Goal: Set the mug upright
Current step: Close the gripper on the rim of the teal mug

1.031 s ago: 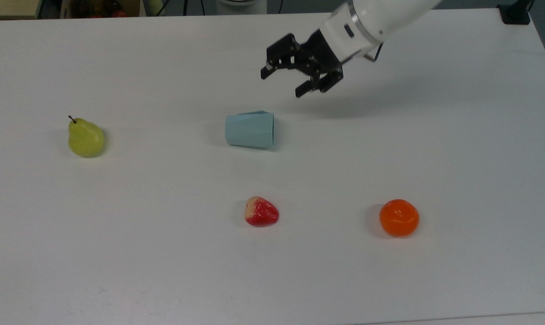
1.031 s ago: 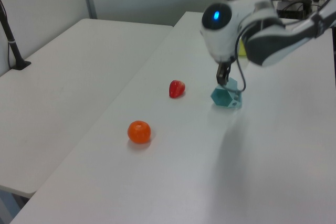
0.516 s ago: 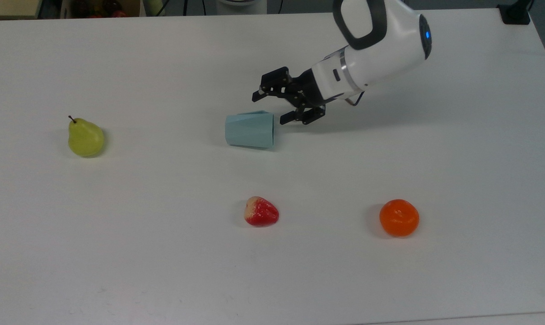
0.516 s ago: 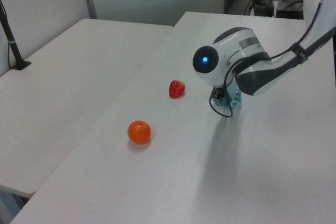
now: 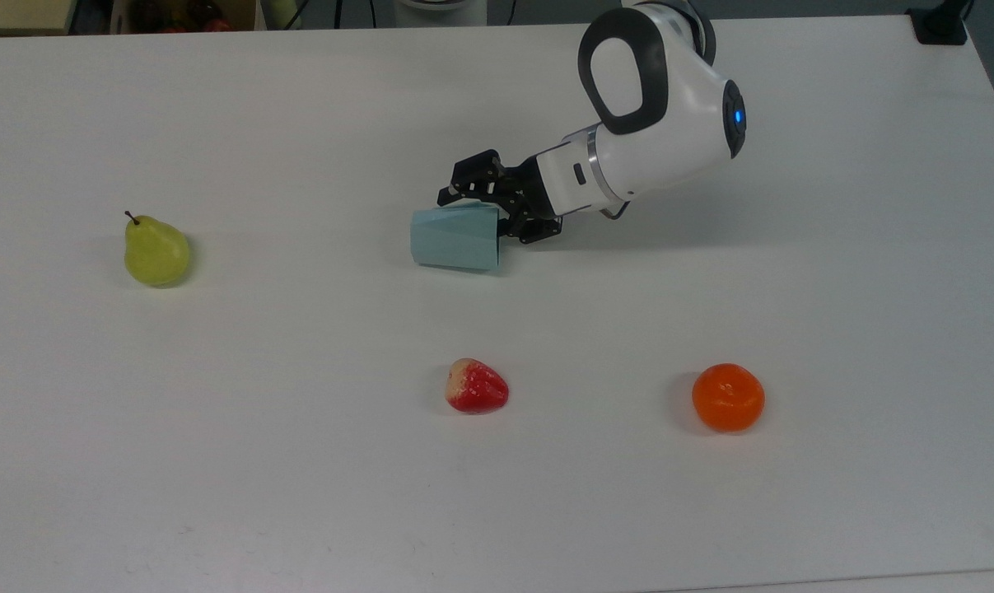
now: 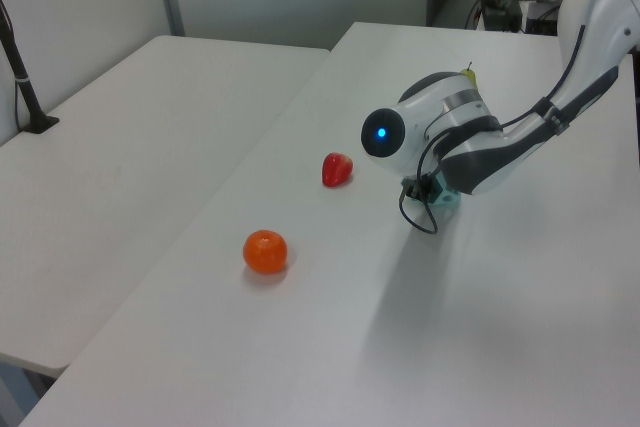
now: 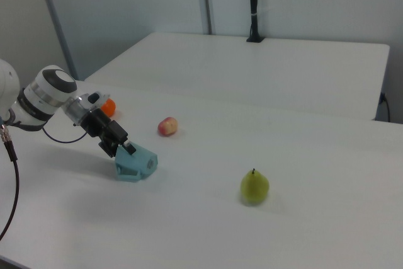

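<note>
Even overhead light, soft short shadows right of the arm (image 5: 653, 123) on the table (image 5: 217, 461); slight grain, no glare.

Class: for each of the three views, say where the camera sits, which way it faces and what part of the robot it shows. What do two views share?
Top view: high, looking down on the table; forearm, gripper at the mug.
Left view: low, past the orange; arm and wrist.
Right view: low, opposite side; gripper, pear nearest.
Shared: all show the strawberry.
</note>
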You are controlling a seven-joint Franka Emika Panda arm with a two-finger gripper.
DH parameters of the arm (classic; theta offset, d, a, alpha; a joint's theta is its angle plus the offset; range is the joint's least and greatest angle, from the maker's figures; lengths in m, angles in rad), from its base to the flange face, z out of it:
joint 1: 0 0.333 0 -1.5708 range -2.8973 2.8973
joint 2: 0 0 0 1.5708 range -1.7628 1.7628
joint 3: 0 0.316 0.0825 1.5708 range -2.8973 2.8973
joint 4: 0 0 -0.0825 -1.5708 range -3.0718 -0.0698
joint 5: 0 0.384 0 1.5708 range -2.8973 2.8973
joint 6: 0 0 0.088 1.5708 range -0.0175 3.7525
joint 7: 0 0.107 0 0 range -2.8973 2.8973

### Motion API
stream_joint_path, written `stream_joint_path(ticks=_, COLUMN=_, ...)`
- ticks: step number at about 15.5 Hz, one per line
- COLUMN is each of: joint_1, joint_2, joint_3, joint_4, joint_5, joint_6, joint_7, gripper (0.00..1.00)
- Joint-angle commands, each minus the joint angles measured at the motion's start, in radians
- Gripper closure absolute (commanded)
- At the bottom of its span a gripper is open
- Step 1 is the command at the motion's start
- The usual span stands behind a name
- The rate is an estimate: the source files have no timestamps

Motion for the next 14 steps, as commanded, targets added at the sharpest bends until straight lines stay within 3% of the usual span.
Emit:
stream_joint_path(ticks=1, joint_1=-0.001, joint_2=-0.001, joint_3=-0.006, joint_4=-0.005, joint_5=-0.008, joint_6=0.02, joint_7=0.016, gripper=0.3)
stream_joint_path(ticks=6, joint_1=-0.021, joint_2=-0.01, joint_3=-0.004, joint_4=-0.002, joint_5=0.006, joint_6=0.034, joint_7=0.01, gripper=0.71)
stream_joint_path(ticks=9, joint_1=-0.037, joint_2=-0.05, joint_3=-0.003, joint_4=-0.002, joint_5=0.02, joint_6=0.029, joint_7=0.007, gripper=0.88)
stream_joint_path(ticks=14, joint_1=-0.06, joint_2=-0.119, joint_3=-0.01, joint_4=0.001, joint_5=0.113, joint_6=0.014, joint_7=-0.147, gripper=0.95)
